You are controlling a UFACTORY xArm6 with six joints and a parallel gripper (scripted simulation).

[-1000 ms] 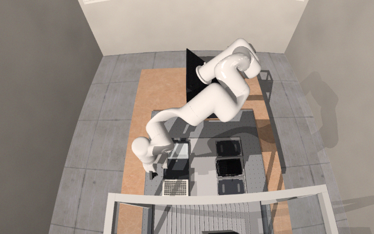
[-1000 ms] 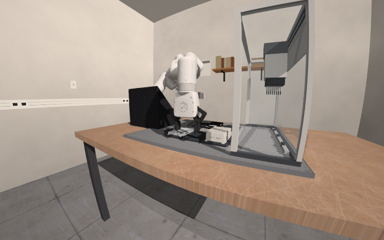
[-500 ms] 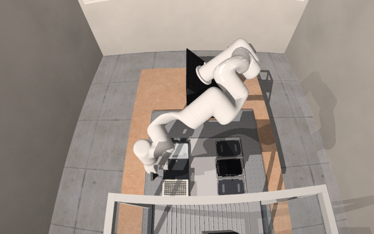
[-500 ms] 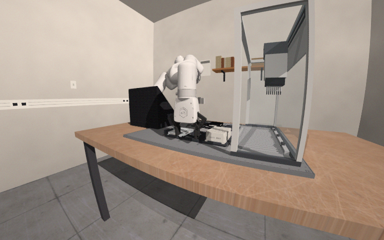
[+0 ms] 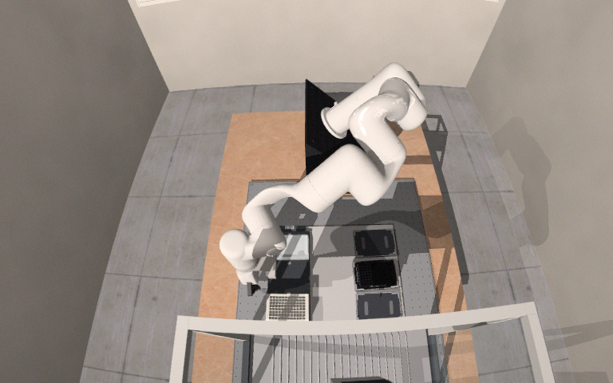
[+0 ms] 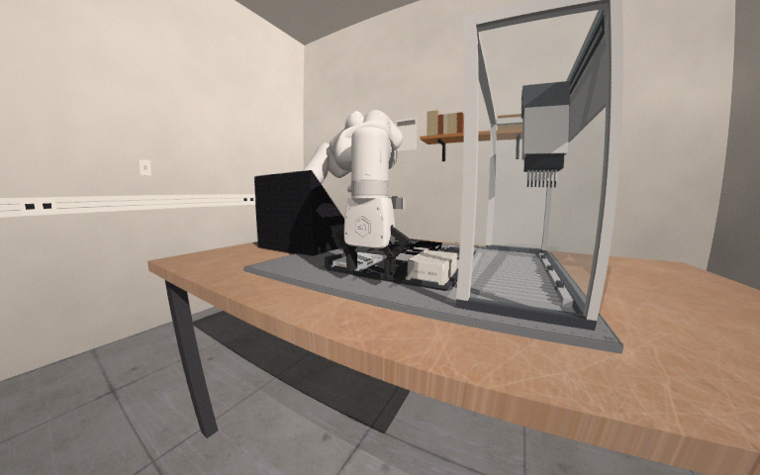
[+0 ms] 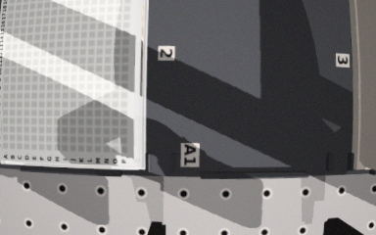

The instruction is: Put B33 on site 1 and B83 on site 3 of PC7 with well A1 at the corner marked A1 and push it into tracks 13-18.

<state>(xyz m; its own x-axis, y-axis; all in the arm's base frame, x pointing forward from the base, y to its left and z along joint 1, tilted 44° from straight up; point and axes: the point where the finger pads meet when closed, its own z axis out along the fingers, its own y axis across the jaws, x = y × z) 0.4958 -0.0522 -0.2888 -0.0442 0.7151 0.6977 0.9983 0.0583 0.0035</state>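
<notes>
The plate carrier PC7 (image 5: 288, 275) lies on the apron in front of the rails (image 5: 338, 357), its far end close to the instrument frame. The pale 384-well plate B33 (image 5: 294, 246) sits on site 1, also in the wrist view (image 7: 69, 83). The white deep-well block B83 (image 5: 287, 306) sits on site 3; its edge shows in the wrist view (image 7: 364, 83). Site 2 (image 7: 245, 88) is bare and dark, with an A1 label. B38 (image 5: 376, 273), a dark plate, is in the middle nest. My gripper (image 5: 253, 285) is open and empty, low beside the carrier's long edge at site 2; its fingertips show in the wrist view (image 7: 247, 229).
Two empty nests (image 5: 373, 242) (image 5: 378, 306) flank B38. The white instrument frame (image 5: 361, 322) spans the rails' entrance. A pipetting head (image 6: 543, 132) hangs inside it. A black box (image 5: 322, 131) stands by the arm's base. The deck beside the carrier is perforated plate (image 7: 220, 196).
</notes>
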